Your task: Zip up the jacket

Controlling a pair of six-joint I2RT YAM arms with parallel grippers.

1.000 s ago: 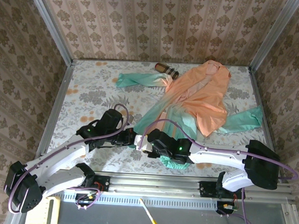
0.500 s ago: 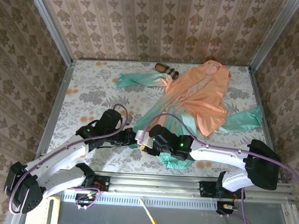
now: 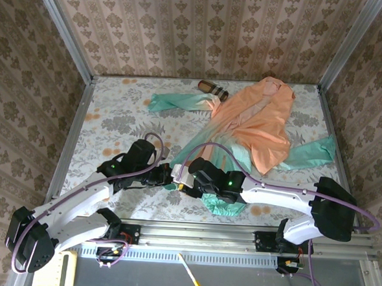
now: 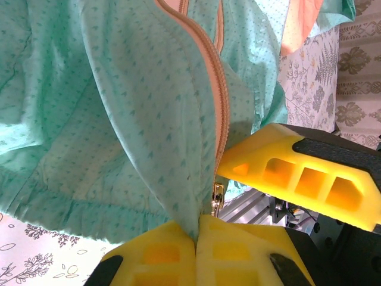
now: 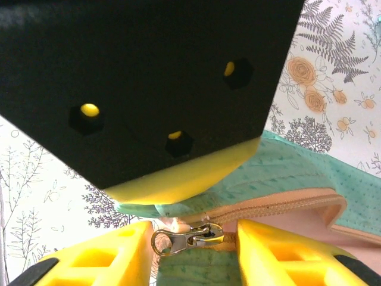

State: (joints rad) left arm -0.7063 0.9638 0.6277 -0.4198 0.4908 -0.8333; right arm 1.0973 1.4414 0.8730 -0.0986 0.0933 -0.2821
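Note:
The jacket (image 3: 262, 125) lies across the table's right half, peach-orange at the top and fading to a mint-green hem (image 3: 225, 206) near the front. My left gripper (image 3: 168, 176) is shut on the hem's corner (image 4: 149, 149) just beside the bottom of the zipper (image 4: 221, 113). The metal zipper pull (image 5: 190, 237) lies sideways between the yellow fingers (image 5: 286, 253) of my right gripper (image 5: 193, 239). Those jaws stand apart, with a small gap at the pull's right end. My right gripper (image 3: 183, 179) meets the left one head-on.
A small brown striped cylinder (image 3: 212, 88) lies at the back by the jacket's left sleeve (image 3: 177, 101). A metal rail (image 3: 198, 234) runs along the near edge. Patterned walls close in the table on three sides.
My right gripper has edged a little left and away from the rail, closer to the left gripper. The left gripper keeps its hold on the hem.

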